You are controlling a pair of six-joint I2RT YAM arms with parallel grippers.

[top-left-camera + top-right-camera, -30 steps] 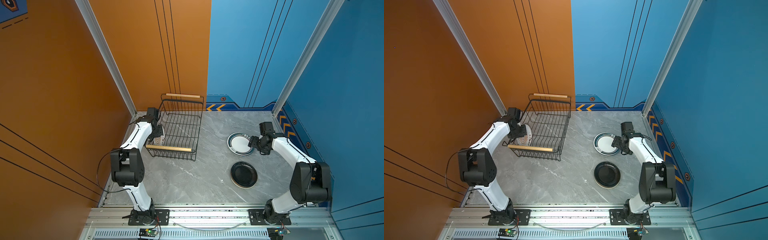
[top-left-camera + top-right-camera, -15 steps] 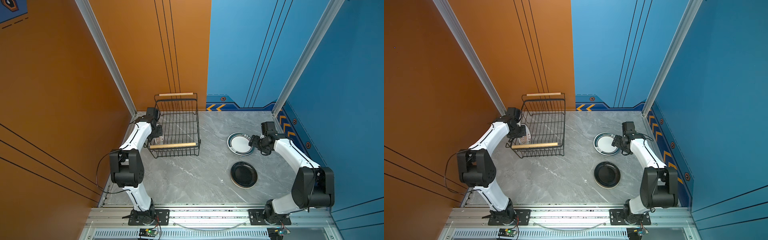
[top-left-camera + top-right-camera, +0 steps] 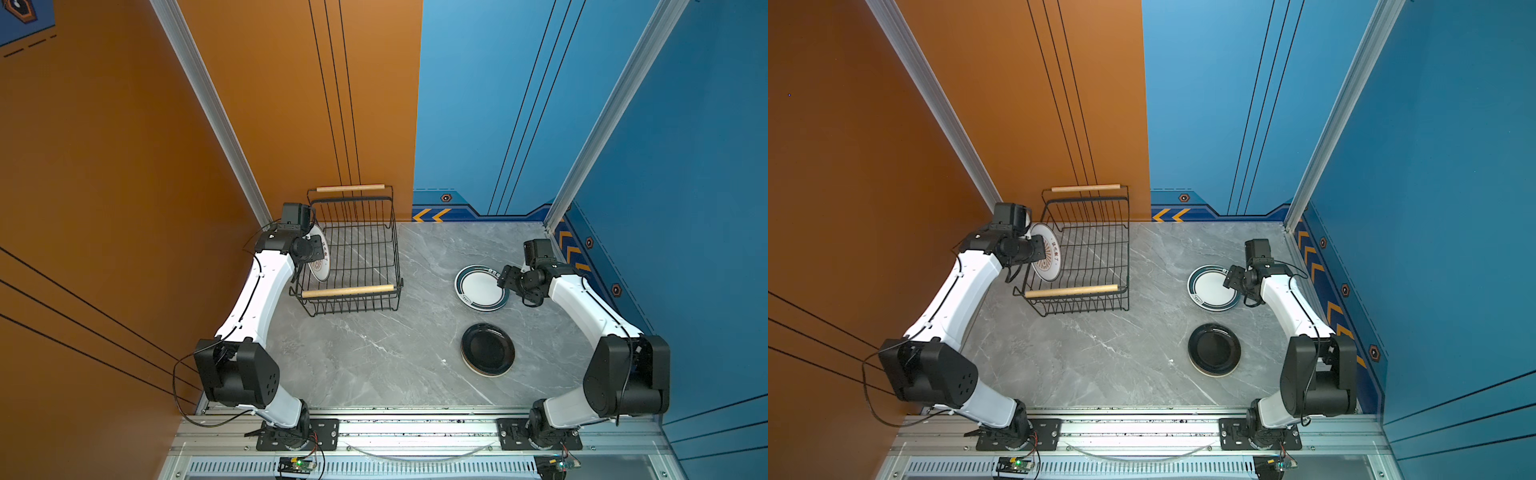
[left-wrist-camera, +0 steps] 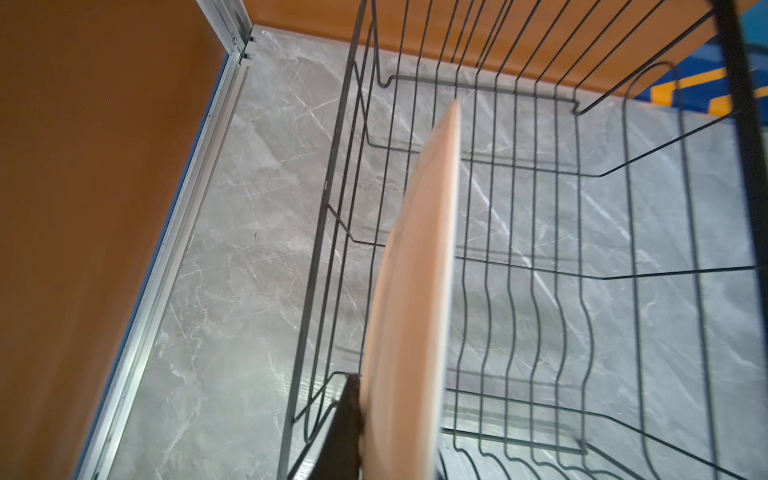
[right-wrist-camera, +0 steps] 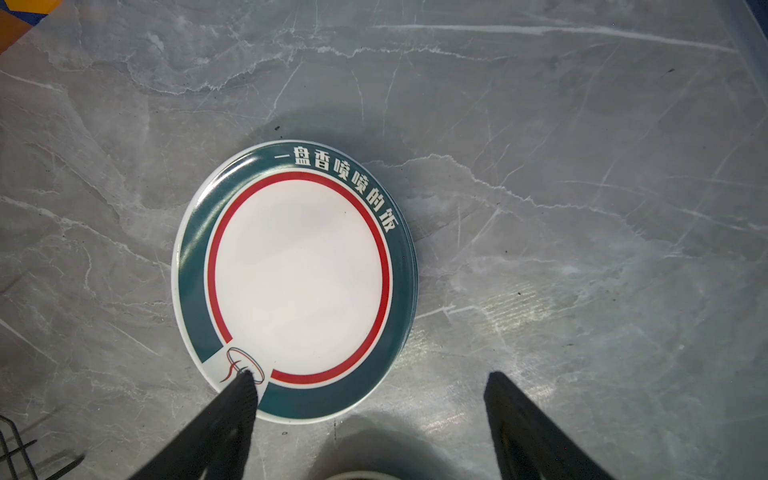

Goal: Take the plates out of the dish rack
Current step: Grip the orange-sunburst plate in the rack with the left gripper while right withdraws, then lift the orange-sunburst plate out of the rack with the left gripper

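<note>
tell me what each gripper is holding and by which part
The left gripper is shut on the rim of a cream plate, upright above the rack. The right gripper is open at the green-rimmed plate's edge, holding nothing.

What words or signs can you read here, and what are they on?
"一盘香喷喷的饭": white letters on the dark green rim of the white round plate with a red ring.
Small characters on the white round plate with an orange sunburst above the black wire dish rack: too small to read.
Yellow chevron arrows on the blue wall strip: signs, no words.
</note>
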